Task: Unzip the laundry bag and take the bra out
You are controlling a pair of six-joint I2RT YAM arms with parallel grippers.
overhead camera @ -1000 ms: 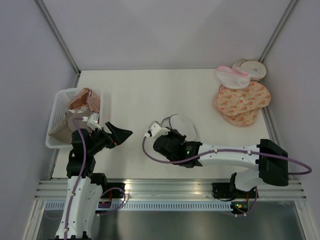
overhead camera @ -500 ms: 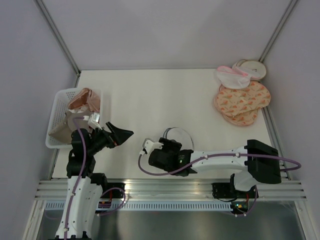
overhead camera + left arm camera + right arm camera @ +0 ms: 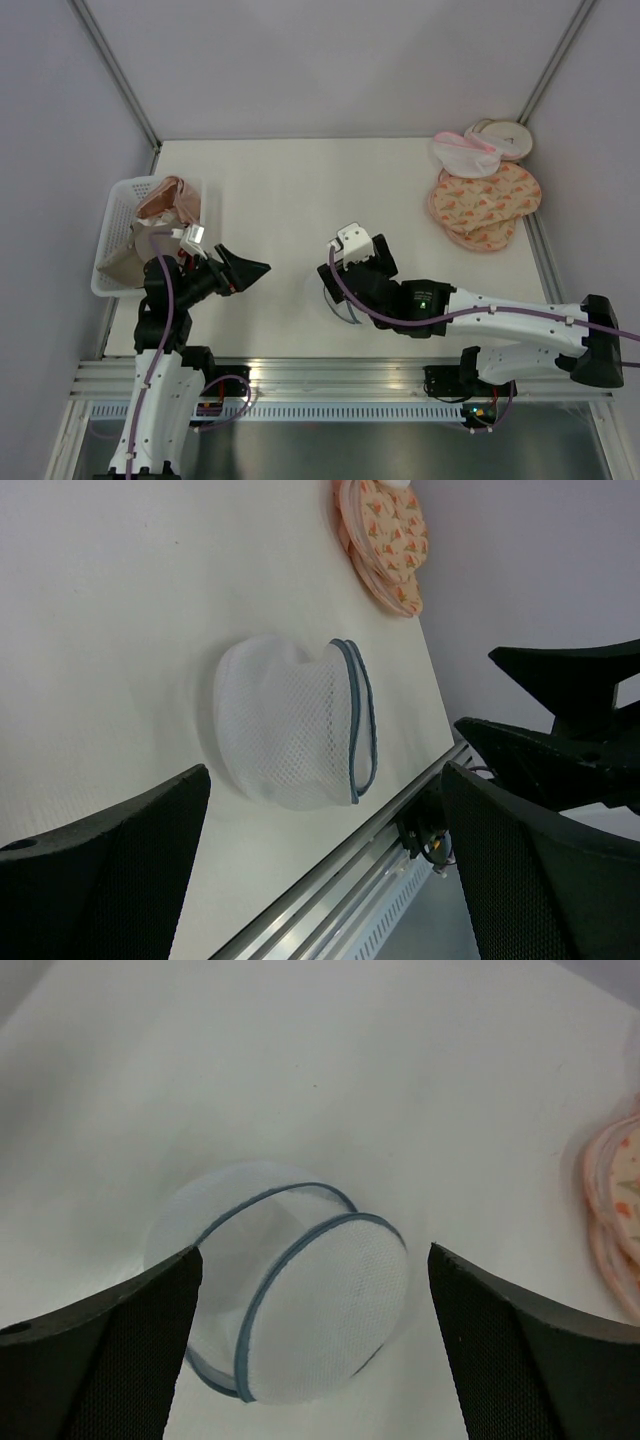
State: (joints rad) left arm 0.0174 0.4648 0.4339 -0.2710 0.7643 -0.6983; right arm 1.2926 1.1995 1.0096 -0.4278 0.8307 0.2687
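Near the front edge of the table [image 3: 280,190], the laundry bag [image 3: 290,1300] lay on its side below the right gripper [image 3: 313,1252], framed by its wide-spread jaws but touching neither. The left gripper [image 3: 248,268], equally wide, hung well apart.

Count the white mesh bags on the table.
2. A round drum-shaped white mesh laundry bag lies centre-front, toward the near edge; a white mesh pouch with pink trim sits at the far right corner. Others may be hidden.
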